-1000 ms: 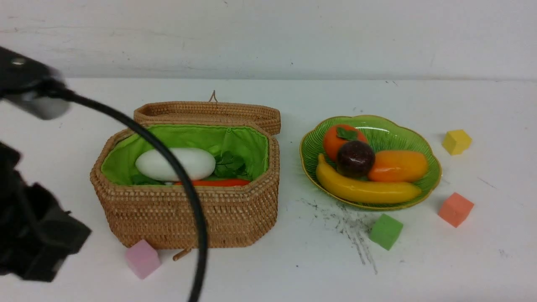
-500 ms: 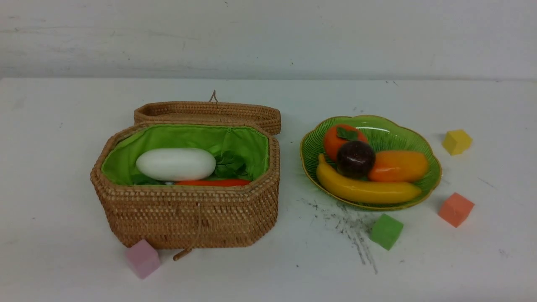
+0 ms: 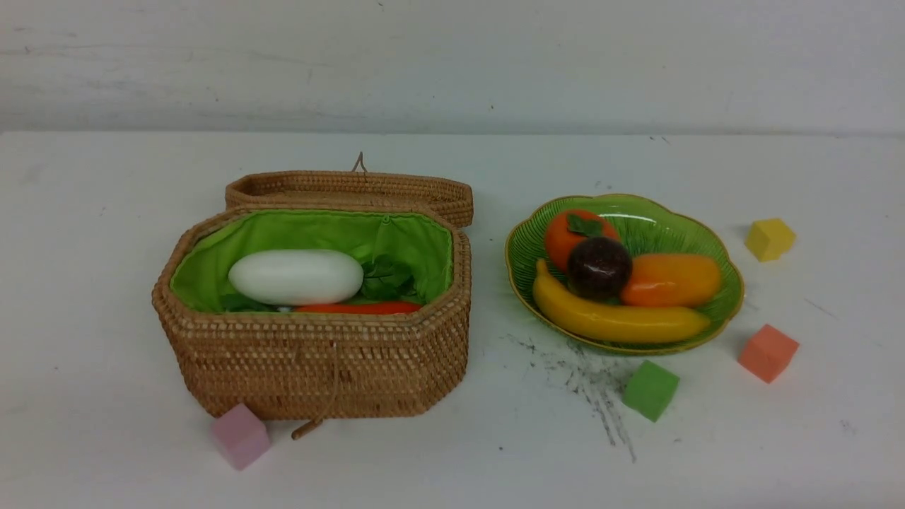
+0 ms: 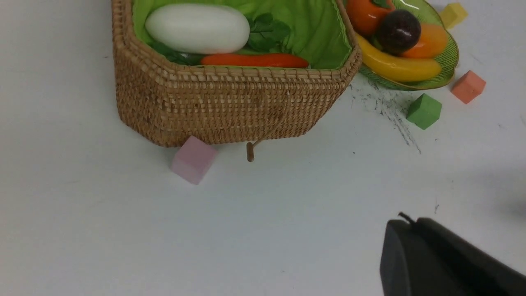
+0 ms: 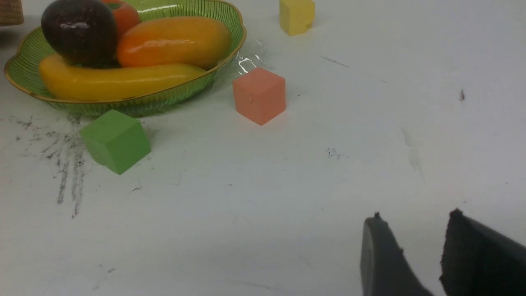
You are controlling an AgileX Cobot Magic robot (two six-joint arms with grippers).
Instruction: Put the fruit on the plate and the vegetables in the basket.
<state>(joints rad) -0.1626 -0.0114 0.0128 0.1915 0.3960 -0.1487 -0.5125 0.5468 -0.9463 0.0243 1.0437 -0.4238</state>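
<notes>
The wicker basket [image 3: 318, 367] with green lining stands open at centre left, its lid [image 3: 350, 189] lying back. A white radish [image 3: 295, 276] and an orange-red carrot [image 3: 360, 308] lie inside it. The green plate [image 3: 725, 311] to its right holds a persimmon [image 3: 565, 237], a mangosteen [image 3: 599, 267], a mango [image 3: 672, 280] and a banana [image 3: 619, 322]. Neither arm shows in the front view. My left gripper [image 4: 413, 224] is shut and empty, above bare table well in front of the basket [image 4: 230, 107]. My right gripper [image 5: 415, 224] is open and empty, over bare table away from the plate [image 5: 24, 70].
Foam cubes lie loose: a pink cube [image 3: 240, 436] against the basket's front corner, a green cube [image 3: 650, 389] and an orange cube [image 3: 768, 353] in front of the plate, a yellow cube [image 3: 769, 239] to its right. Black scuff marks [image 3: 594, 385] streak the white table.
The left arm and its cable, which crossed the left of the front view a second ago, have gone out of that view. Basket, plate and their contents have not moved.
</notes>
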